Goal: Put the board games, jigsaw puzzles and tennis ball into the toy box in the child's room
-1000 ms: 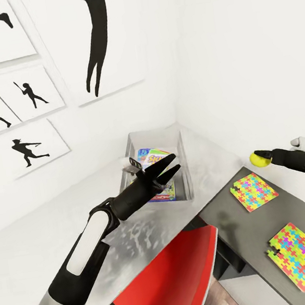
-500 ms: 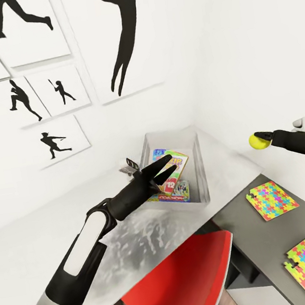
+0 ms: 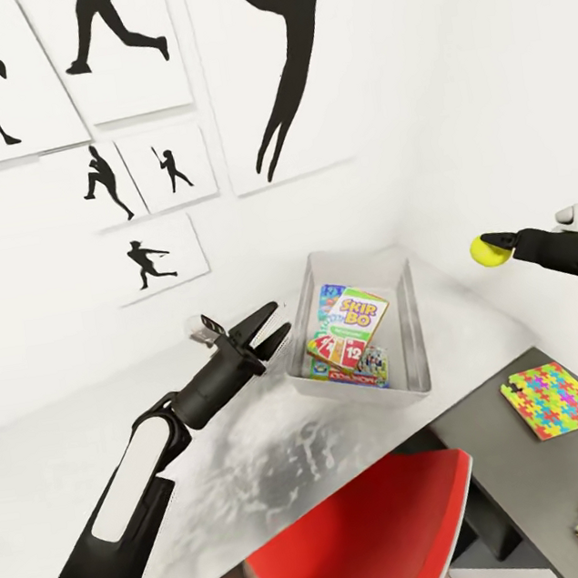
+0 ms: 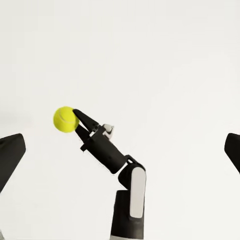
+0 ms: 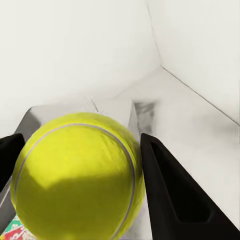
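The left gripper (image 3: pixel 270 333) is hovering with its fingers wide open and nothing between them, just beside the toy box (image 3: pixel 409 327) on the pale table (image 3: pixel 258 459). Inside the bin, the SKIP-BO box (image 3: pixel 349 320) is lying on top of other game boxes. Farther right, the right gripper (image 3: pixel 490 247) is pinching the tennis ball (image 3: pixel 484 251) in the air above the table, while two jigsaw puzzles (image 3: pixel 553 386) are resting on the lower dark desk (image 3: pixel 534 466).
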You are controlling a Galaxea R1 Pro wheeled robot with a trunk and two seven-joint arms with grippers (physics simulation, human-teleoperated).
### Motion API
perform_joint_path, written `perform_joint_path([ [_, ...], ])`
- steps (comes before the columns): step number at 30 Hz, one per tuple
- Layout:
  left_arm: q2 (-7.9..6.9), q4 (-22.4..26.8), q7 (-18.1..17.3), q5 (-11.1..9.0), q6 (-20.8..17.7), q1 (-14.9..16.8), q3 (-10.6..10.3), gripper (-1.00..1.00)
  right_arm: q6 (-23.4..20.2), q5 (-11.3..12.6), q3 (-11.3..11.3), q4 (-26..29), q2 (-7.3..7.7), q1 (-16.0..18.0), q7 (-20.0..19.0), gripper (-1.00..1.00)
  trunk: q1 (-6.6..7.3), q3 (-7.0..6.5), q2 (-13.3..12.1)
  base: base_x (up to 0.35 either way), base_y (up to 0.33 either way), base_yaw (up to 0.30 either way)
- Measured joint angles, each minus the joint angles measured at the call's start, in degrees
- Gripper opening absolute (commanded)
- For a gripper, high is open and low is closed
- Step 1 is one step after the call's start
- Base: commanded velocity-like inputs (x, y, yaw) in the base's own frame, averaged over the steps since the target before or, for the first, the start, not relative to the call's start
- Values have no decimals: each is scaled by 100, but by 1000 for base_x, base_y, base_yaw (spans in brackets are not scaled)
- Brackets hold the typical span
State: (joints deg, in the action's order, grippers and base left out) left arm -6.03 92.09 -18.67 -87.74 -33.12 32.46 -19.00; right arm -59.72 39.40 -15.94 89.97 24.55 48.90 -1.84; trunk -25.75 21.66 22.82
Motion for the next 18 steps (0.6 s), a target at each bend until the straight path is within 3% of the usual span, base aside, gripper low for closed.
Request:
perform_joint_path([
  [5,-24,-2,17,-3,-83,-91,169,100,0,-2,24,-6,2,114,2,-100,0,-34,0,0,0,222],
  [18,-35,-1,326,-7,-121,-181,260,100,0,-8,42,-8,1,150,3,-100,0,-100,0,0,0,192],
])
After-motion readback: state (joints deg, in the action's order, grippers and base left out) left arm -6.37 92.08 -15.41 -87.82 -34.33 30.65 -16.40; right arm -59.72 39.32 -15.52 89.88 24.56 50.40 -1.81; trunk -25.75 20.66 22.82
